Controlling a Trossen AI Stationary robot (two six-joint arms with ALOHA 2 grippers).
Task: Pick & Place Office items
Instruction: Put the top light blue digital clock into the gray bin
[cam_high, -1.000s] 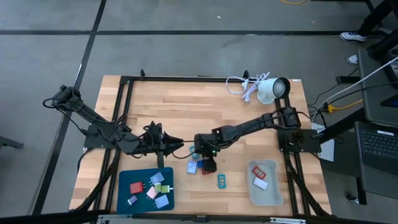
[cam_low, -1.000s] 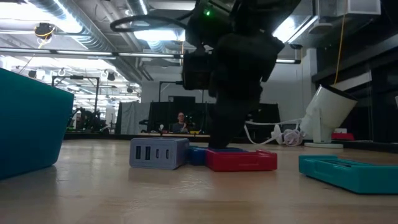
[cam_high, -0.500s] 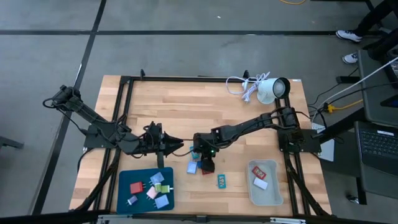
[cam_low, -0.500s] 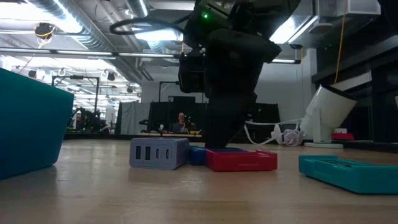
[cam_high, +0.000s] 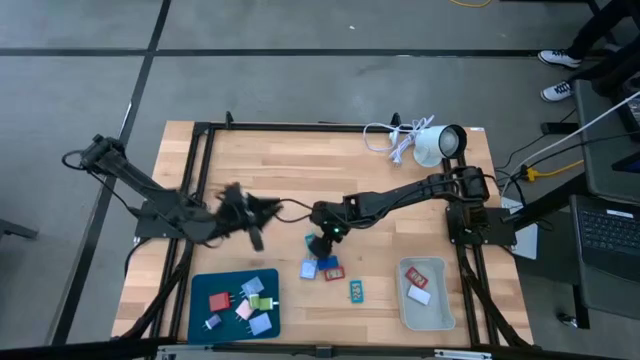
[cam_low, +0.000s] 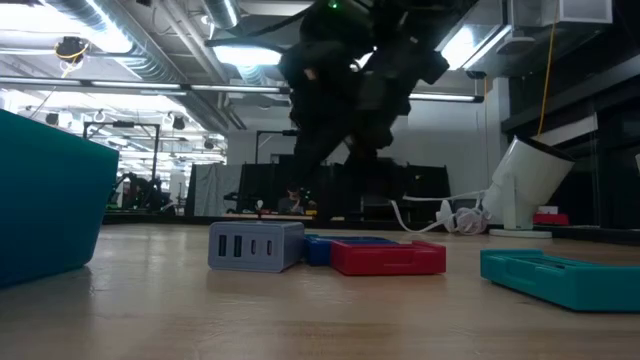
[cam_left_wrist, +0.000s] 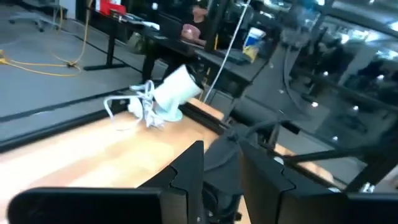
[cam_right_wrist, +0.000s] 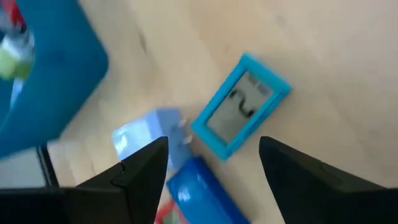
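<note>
The right gripper (cam_high: 320, 243) has lifted off the blue piece (cam_high: 331, 266), fingers spread, empty; it should re-centre above before descending.

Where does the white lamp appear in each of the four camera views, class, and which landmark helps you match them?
High view: the white lamp lies at the table's far right corner.
Low view: the lamp stands at the right, behind the teal piece.
Left wrist view: the lamp is upper middle, on the wood.
Right wrist view: not in it.
Shared landmark: its coiled white cord, beside it.
</note>
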